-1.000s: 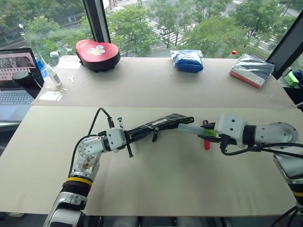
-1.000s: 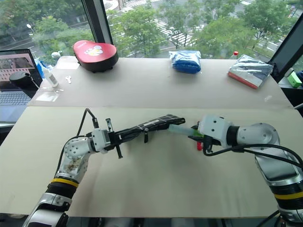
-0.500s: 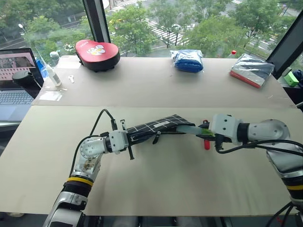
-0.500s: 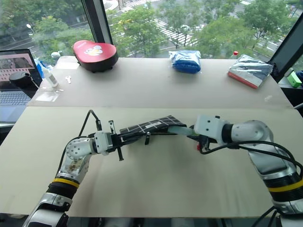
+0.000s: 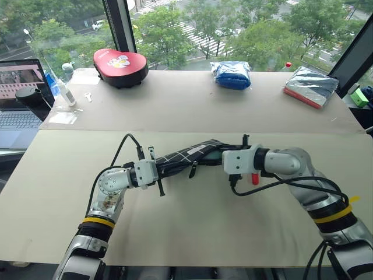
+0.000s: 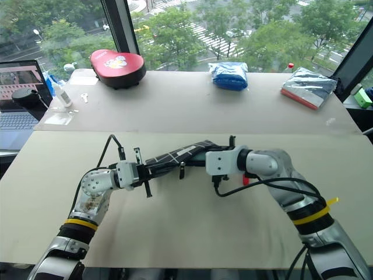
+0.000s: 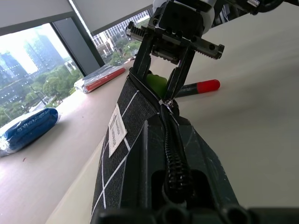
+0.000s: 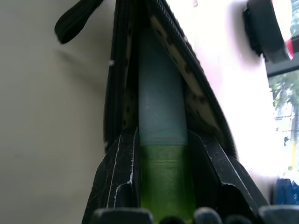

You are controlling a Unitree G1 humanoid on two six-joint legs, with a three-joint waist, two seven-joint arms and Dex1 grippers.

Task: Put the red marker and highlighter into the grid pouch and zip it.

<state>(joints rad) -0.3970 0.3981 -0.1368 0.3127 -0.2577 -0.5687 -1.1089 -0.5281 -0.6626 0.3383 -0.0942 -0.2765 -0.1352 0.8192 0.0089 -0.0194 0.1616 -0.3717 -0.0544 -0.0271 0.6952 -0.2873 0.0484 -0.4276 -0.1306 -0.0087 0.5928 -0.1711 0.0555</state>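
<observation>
The grid pouch (image 5: pixel 186 155), black with white lines, is held off the table, and my left gripper (image 5: pixel 158 170) is shut on its left end. Its right end gapes open along the zipper (image 7: pixel 170 154). My right gripper (image 5: pixel 224 156) is at that mouth, shut on the light-green highlighter (image 8: pixel 161 154). The highlighter's pale cap end lies inside the opening between the pouch's two walls (image 8: pixel 201 112). In the left wrist view the green barrel (image 7: pixel 156 84) shows between the right gripper's fingers. The red marker (image 5: pixel 254 177) lies on the table just beyond the right wrist.
At the back of the table are a red rounded case (image 5: pixel 119 67), a blue wrapped bundle (image 5: pixel 231 74) and a grey-and-red packet (image 5: pixel 310 86). A laptop (image 5: pixel 17 96) and a small bottle (image 5: pixel 63 90) stand at the far left.
My right gripper has moved left with the highlighter and rolled, bringing its cap end into the pouch's mouth. The left gripper has kept the pouch in place.
</observation>
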